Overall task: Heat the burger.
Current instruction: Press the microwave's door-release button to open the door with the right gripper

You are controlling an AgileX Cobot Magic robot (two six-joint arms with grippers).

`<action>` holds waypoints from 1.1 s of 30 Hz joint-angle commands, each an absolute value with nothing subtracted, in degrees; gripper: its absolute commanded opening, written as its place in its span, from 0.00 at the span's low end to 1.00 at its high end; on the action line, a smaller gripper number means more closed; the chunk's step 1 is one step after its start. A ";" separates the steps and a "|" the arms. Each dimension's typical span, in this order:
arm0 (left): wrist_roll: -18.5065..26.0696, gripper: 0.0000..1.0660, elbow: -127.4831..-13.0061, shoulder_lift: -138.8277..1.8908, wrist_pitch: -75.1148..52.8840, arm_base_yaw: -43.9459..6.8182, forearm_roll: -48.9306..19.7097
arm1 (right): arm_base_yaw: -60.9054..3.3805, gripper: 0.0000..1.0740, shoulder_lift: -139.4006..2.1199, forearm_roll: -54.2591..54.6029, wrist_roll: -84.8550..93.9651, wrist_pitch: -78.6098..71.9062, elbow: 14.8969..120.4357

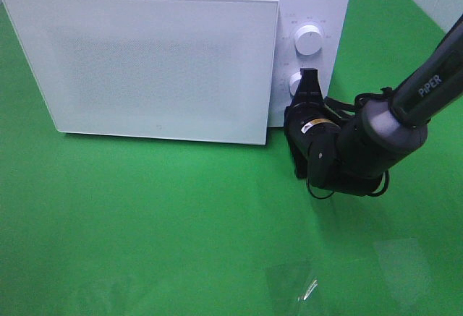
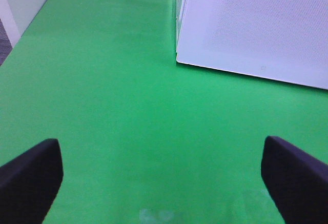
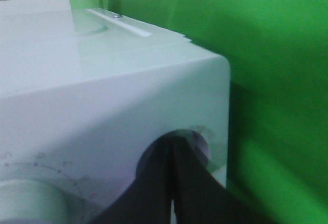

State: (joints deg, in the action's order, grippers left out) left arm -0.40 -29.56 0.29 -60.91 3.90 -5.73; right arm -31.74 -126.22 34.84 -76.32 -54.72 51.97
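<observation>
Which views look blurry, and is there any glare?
Right wrist view: soft throughout, the microwave and shut right gripper too close to focus. Left wrist view: the dark fingers soft-edged. Exterior high view: sharp, with a pale glare patch on the green cloth.

Three cameras, one microwave (image 1: 173, 56).
High view looks down on the table (image 1: 181, 222); left wrist sees the door (image 2: 256, 24) from afar, right wrist the dials (image 3: 31, 203) close-up.
</observation>
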 commanded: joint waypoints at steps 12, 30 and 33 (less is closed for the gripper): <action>-0.57 0.94 -29.56 1.20 -60.96 3.95 -6.07 | -30.08 0.00 -126.28 30.37 -75.86 -70.30 58.90; -0.57 0.94 -29.56 1.20 -60.96 3.95 -6.07 | -30.19 0.00 -120.21 28.82 -72.42 -57.24 52.43; -0.57 0.94 -29.56 1.20 -60.96 3.95 -6.07 | -30.19 0.00 -119.29 28.76 -72.42 -54.37 51.11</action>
State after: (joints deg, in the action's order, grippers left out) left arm -0.40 -29.56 0.29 -60.91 3.90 -5.73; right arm -30.54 -121.64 32.54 -73.74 -47.73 49.90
